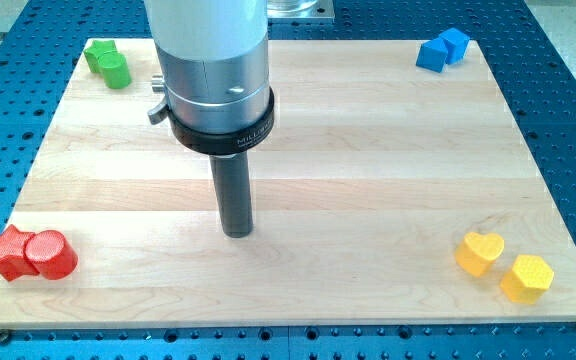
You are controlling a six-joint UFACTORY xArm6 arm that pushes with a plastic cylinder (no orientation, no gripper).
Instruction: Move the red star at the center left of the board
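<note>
The red star [8,252] lies at the board's bottom left corner, touching a red cylinder [51,254] on its right. My tip [237,232] is the lower end of the dark rod, near the board's middle, well to the right of both red blocks and touching no block.
The wooden board [368,150] rests on a blue perforated table. A green star [99,53] and a green cylinder [115,69] sit at the top left. Two blue blocks [442,49] sit at the top right. A yellow heart [479,252] and a yellow hexagon [526,277] sit at the bottom right.
</note>
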